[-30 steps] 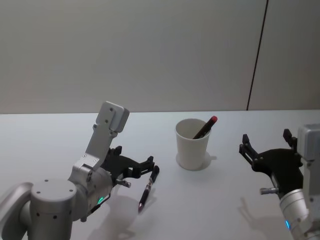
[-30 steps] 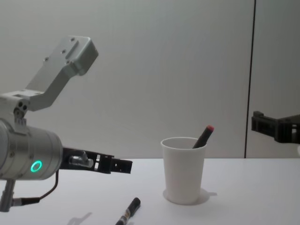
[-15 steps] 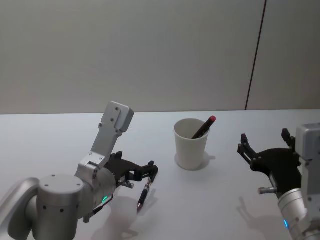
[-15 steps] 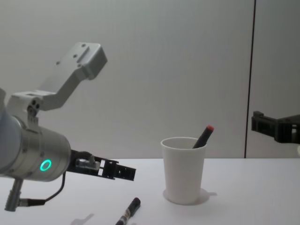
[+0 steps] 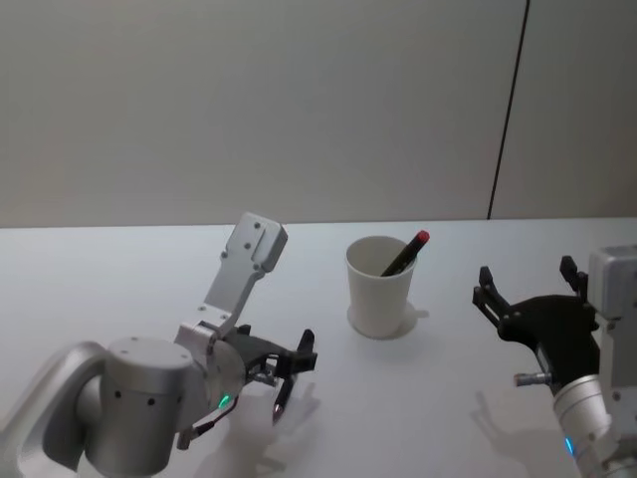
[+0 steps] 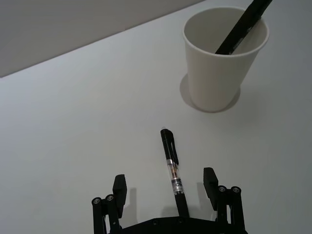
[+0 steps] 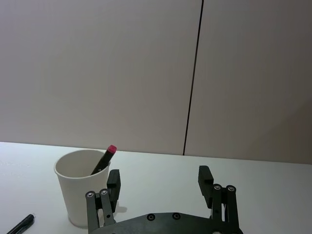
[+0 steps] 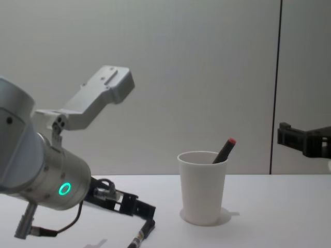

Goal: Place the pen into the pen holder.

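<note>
The left tool (image 6: 165,183) is lowering toward the white desk (image 6: 73,122), closing in on the slim black pen (image 6: 171,165) lying there. Its spread fingers (image 6: 210,179) are coming astride the barrel.

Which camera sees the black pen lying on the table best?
The left wrist view: the whole pen lies on the table between the fingers of the open left gripper. In the head view the gripper covers part of it. The chest and right wrist views catch one end.
</note>
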Controlling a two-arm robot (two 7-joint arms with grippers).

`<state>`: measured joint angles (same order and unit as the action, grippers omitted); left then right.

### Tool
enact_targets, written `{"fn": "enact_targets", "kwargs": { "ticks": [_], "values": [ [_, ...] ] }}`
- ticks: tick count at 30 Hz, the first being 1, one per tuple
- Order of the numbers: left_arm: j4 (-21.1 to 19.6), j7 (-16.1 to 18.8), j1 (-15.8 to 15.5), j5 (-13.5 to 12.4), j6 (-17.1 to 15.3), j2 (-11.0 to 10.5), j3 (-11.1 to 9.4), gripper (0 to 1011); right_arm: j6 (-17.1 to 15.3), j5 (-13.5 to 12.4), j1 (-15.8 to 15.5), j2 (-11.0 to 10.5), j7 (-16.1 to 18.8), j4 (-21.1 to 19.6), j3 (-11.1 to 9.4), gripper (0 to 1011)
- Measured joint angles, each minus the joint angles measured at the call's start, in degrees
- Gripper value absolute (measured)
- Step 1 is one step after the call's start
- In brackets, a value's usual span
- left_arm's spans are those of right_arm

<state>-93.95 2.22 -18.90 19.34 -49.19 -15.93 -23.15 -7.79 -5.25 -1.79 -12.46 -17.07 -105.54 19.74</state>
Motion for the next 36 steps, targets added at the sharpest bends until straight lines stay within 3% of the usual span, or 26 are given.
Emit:
{"fn": "enact_targets", "kwargs": {
  "ticks": [7,16,26,36],
  "values": [
    [1.2,0.9,-0.9,-0.5,-5.4,1.7,-0.4,1004,0.0,0.0,0.0,0.0,0.0,0.0,0.0,1002],
    [3.0,1.8,-1.5,-1.3,-9.2,3.4,-0.8,1004,0.0,0.0,0.0,0.0,0.0,0.0,0.0,1002],
    [4.8,1.2,-1.6,-2.6,-9.9,4.2,-0.9,1004,0.0,0.0,0.0,0.0,0.0,0.0,0.0,1002],
    [5.9,-0.4,-1.6,-3.5,-8.3,4.5,-0.7,1004,0.0,0.0,0.0,0.0,0.0,0.0,0.0,1002]
  ]
}}
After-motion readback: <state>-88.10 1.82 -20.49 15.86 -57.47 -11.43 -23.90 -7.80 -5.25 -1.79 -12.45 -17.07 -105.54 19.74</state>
